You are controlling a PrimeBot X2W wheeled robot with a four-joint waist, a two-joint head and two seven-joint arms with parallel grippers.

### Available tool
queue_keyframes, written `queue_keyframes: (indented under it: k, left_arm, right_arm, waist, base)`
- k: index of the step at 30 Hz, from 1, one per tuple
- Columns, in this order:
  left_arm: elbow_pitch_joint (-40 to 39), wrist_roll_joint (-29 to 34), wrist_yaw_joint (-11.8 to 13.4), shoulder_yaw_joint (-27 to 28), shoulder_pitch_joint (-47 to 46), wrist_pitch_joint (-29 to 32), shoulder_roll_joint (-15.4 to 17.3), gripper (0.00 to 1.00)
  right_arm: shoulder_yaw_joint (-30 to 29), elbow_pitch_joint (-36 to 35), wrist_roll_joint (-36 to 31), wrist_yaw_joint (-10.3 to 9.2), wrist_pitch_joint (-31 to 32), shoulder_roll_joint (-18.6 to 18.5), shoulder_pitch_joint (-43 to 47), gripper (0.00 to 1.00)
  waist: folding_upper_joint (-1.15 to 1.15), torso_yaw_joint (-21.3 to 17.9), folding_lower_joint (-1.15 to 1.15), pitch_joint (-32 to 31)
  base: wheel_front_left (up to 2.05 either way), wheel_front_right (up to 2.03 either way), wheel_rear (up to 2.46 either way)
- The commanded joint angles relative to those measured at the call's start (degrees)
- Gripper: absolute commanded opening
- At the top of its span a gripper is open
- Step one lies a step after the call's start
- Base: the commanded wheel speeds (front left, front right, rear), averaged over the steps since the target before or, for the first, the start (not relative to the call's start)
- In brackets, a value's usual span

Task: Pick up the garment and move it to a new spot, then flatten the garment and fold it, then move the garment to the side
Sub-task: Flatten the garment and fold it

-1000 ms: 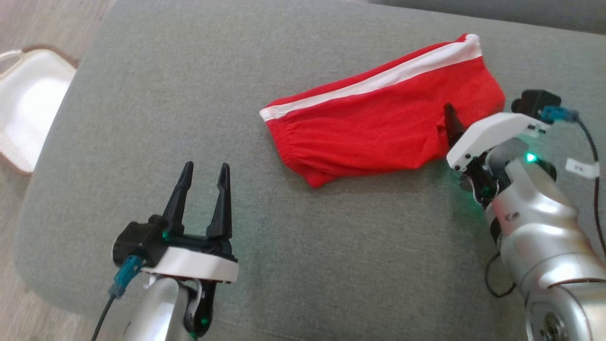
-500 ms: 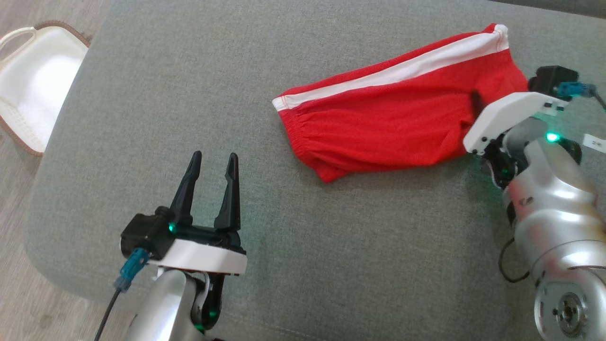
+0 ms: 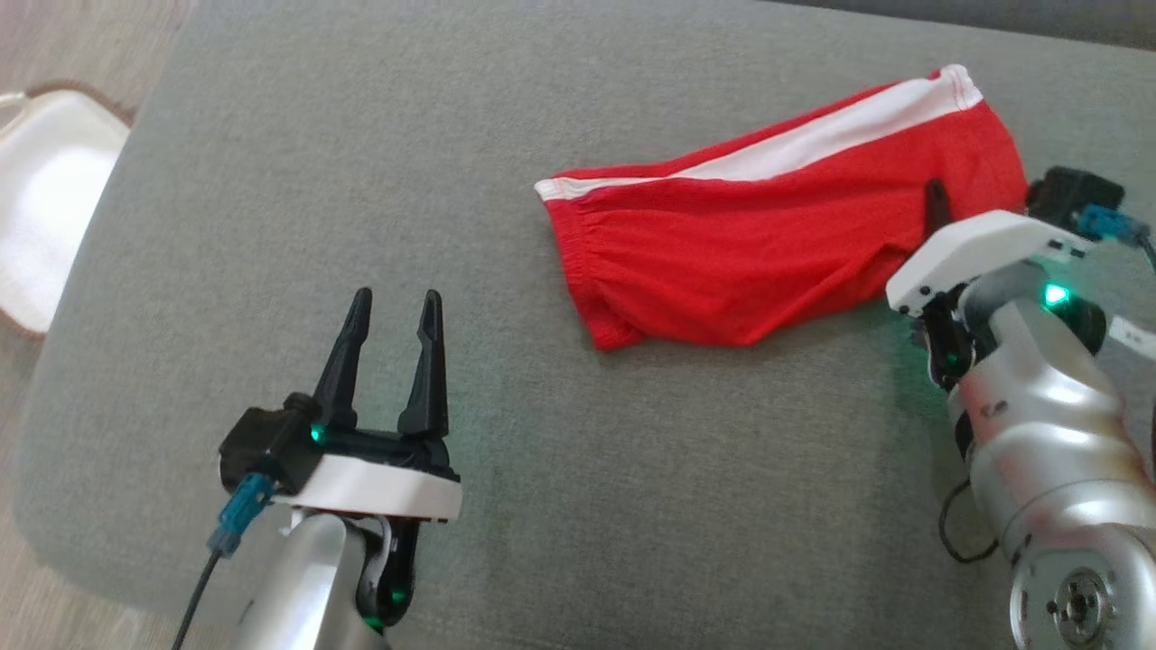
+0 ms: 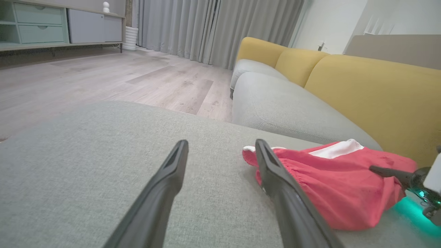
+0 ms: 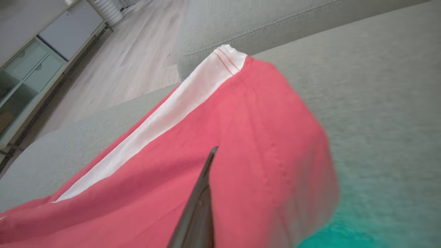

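Observation:
The garment (image 3: 768, 244) is a pair of red shorts with a white side stripe, lying at the right of the grey cushion (image 3: 361, 162). My right gripper (image 3: 936, 194) is shut on its right end. One dark finger lies on top of the cloth and the other is hidden beneath it. In the right wrist view that top finger (image 5: 203, 193) presses on the red fabric (image 5: 258, 137). My left gripper (image 3: 393, 311) hovers open over bare cushion at the lower left, well apart from the shorts. In the left wrist view the garment (image 4: 337, 186) lies just right of the open left gripper (image 4: 220, 148).
A white basket (image 3: 45, 199) stands on the wooden floor beyond the cushion's left edge. A grey and yellow sofa (image 4: 361, 86) runs behind the cushion. Bare cushion surface stretches between the two arms and left of the shorts.
My right gripper has closed on the right end of the shorts. The head camera has shifted, so the whole picture moved. The left gripper stays open and still.

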Motion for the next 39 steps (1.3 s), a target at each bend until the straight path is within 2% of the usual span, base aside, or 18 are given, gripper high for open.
queue_keyframes:
  k: [1, 10, 19, 26, 39]
  left_arm:
    - [-1.6, 0.1, 0.2, 2.1, -1.0, -0.5, 0.4, 1.00]
    - [-2.9, 1.4, -0.4, 3.5, 0.9, -0.5, 0.4, 1.00]
    - [-3.4, 2.6, -1.2, 3.3, 2.3, -0.5, 0.4, 1.00]
    - [-3.1, 3.0, -1.5, 2.7, 2.6, -0.5, 0.4, 1.00]
    - [-2.5, 3.5, -1.8, 2.7, 3.6, -0.5, 0.4, 1.00]
  right_arm:
    - [0.5, -1.2, 0.4, 0.37, -1.6, 1.1, -0.3, 0.00]
    - [-3.3, -2.2, 1.8, 0.37, -6.7, 1.1, 6.0, 0.00]
    - [1.9, -8.3, 9.5, 0.37, -7.0, 1.1, 13.5, 0.00]
    - [5.7, -11.9, 13.3, 0.37, -7.0, 1.1, 17.0, 0.00]
    - [6.5, -15.7, 14.5, 0.37, -7.0, 1.1, 18.2, 0.00]
  waist:
    - [0.00, -1.1, 0.00, -1.0]
    - [0.00, -6.9, 0.00, -5.0]
    - [0.00, -12.5, 0.00, -7.7]
    - [0.00, -13.6, 0.00, -8.4]
    - [0.00, -12.1, 0.00, -8.7]
  base:
    - [0.00, 0.00, 0.00]
    - [0.00, 0.00, 0.00]
    - [0.00, 0.00, 0.00]
    - [0.00, 0.00, 0.00]
    - [0.00, 0.00, 0.00]
